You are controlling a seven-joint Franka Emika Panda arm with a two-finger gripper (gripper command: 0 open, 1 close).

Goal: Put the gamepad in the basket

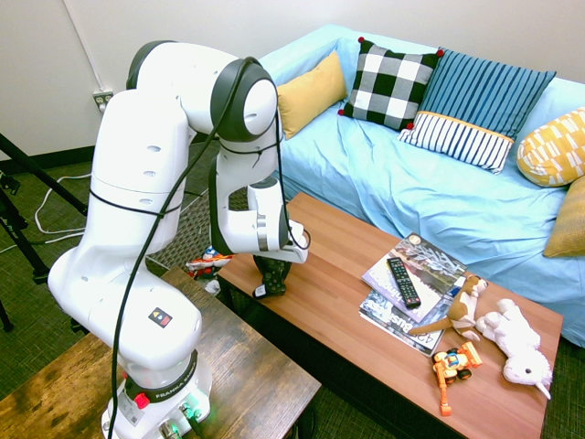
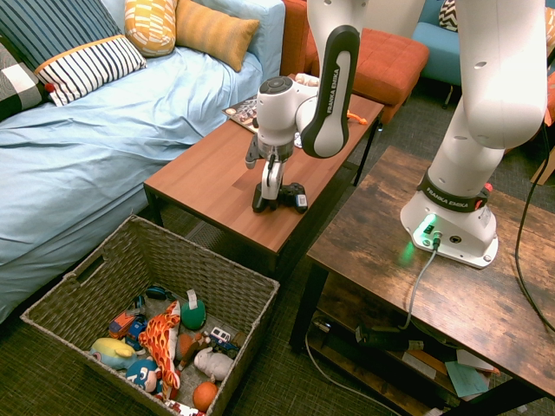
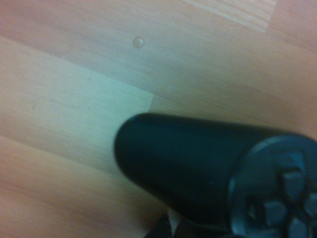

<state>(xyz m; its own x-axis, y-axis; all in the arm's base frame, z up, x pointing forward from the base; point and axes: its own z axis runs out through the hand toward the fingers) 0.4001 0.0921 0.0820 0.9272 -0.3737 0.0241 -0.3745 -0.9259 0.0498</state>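
A white robot arm [image 2: 329,91] bends low over a wooden coffee table [image 2: 208,165], its claw [image 2: 272,192] down at a black gamepad [image 2: 295,198]. Whether the claw is spread or pinching the gamepad, I cannot tell. The gamepad lies at the table's near end; the wrist view catches one rounded handle and the direction buttons against the wood.

In the second exterior view, the basket [image 2: 199,258] sits on the floor between seven and eight o'clock from the gamepad, holding an orange ball [image 2: 205,396], a grey plush [image 2: 213,364] and other toys. In the first exterior view, a remote [image 1: 403,282] rests on magazines [image 1: 416,315] at three o'clock from the gamepad, with an orange digger [image 1: 452,364] at four. A blue-draped sofa [image 1: 366,174] stands alongside the table, a checked cushion [image 1: 390,82] at its back.
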